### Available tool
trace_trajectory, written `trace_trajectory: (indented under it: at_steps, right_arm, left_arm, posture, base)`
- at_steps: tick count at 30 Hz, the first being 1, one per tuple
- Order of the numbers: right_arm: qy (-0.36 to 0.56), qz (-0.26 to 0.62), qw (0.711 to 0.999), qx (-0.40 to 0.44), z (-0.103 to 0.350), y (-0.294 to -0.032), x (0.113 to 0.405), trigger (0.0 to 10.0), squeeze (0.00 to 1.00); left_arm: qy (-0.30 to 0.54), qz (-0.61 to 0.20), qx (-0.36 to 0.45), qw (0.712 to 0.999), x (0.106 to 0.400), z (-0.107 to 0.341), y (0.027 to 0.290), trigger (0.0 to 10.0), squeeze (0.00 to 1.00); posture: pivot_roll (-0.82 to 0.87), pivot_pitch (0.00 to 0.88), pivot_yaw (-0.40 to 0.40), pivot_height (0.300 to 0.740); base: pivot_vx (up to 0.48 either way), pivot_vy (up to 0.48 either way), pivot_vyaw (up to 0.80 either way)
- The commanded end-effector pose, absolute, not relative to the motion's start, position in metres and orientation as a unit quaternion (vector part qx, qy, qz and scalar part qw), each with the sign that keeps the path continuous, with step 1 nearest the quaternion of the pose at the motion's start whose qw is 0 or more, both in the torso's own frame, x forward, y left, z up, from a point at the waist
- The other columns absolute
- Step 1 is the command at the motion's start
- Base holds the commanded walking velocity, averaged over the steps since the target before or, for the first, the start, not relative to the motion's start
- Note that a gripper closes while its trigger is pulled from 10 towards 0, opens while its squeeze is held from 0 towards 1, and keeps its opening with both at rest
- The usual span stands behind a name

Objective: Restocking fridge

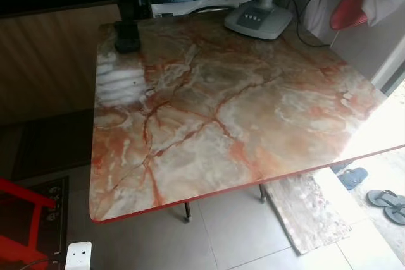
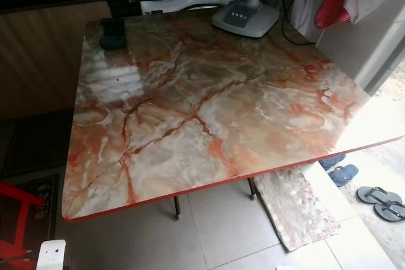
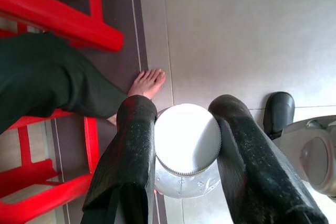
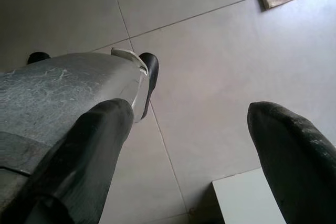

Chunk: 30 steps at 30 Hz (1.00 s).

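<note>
The marbled surface (image 1: 215, 112) is seen from above and in front by both head views, which are aimed forward and down, the right eye view being shifted slightly sideways so that the same surface, fan base (image 1: 259, 20) and sandals (image 2: 380, 202) are shared. The tiled floor (image 3: 236, 35) is viewed from close above by the left wrist view, along its black fingers (image 3: 131, 156). The same tiled floor is looked down on by the right wrist view between its own fingers (image 4: 84, 150).

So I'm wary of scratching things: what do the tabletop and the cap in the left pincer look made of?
The tabletop looks like glossy marble-pattern laminate or film, not stone: thin red edge, mirror glare. The white cap, held in the left pincer, looks like plastic, with a ridged rim, on a clear bottle.
</note>
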State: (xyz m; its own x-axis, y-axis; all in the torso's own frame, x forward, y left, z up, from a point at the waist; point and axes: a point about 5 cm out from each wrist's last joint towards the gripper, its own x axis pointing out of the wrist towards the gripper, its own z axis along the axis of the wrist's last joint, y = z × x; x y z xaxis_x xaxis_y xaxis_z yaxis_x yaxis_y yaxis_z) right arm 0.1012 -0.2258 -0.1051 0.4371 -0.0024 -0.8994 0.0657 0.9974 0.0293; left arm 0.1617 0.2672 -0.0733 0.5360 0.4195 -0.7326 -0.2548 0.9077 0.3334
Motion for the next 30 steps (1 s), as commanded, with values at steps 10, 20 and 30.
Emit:
trace_trajectory:
  at_steps: [10, 20, 30]
  right_arm:
    - [0.534, -0.028, 0.844, 0.040, -0.1063, -0.2254, 0.0972, 10.0, 0.00]
    - [0.535, -0.029, 0.844, 0.041, -0.1062, -0.2258, 0.0972, 10.0, 0.00]
    - [0.535, -0.025, 0.843, 0.040, -0.1062, -0.2256, 0.0972, 10.0, 0.00]
  left_arm:
    - [0.462, 0.197, 0.101, 0.859, 0.1477, -0.0765, 0.2762, 10.0, 0.00]
    - [0.464, 0.194, 0.104, 0.858, 0.1481, -0.0769, 0.2750, 10.0, 0.00]
    - [0.466, 0.194, 0.099, 0.858, 0.1481, -0.0774, 0.2740, 10.0, 0.00]
  posture:
    - [0.10, 0.116, -0.020, 0.740]
    - [0.11, 0.107, -0.023, 0.740]
    - [0.11, 0.091, -0.023, 0.740]
  base:
    - [0.000, 0.235, 0.00]
    - [0.000, 0.000, 0.00]
    - [0.000, 0.273, 0.00]
